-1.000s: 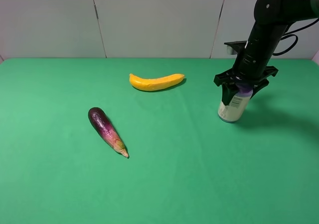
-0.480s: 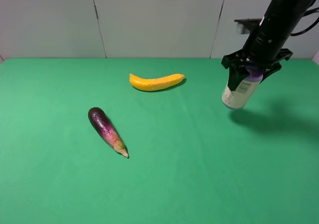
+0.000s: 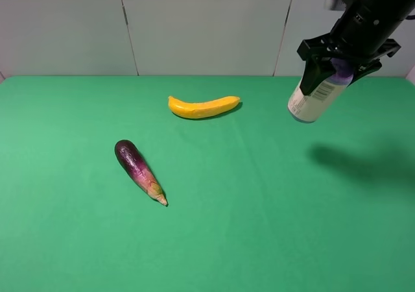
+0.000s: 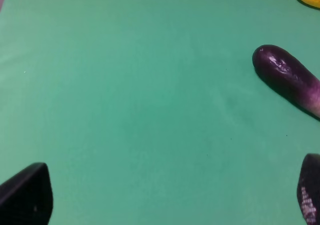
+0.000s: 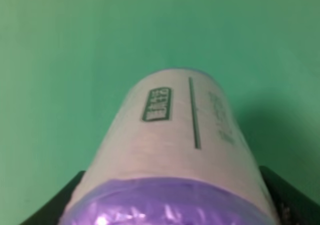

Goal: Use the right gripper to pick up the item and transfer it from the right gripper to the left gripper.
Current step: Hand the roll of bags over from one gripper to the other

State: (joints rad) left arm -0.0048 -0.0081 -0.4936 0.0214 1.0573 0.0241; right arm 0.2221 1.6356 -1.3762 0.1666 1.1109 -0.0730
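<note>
The item, a small can (image 3: 316, 98) with a whitish printed label and a purple top, hangs tilted in the air above the right side of the green table (image 3: 259, 227). My right gripper (image 3: 336, 76) is shut on its purple upper end, one black finger on each side. The right wrist view shows the can (image 5: 180, 145) close up, with a black finger (image 5: 292, 197) beside it. My left gripper (image 4: 169, 197) shows only in the left wrist view, where its fingertips (image 4: 27, 195) stand wide open over bare green cloth with nothing between them.
A yellow banana (image 3: 203, 106) lies at the back middle of the table. A dark purple eggplant (image 3: 138, 170) lies left of centre, and the left wrist view shows the eggplant (image 4: 290, 80) ahead of the left gripper. White wall panels (image 3: 201, 26) close off the back.
My right gripper has lifted the can off the table, up and a little to the right, and the can now tilts. Banana and eggplant have not moved.
</note>
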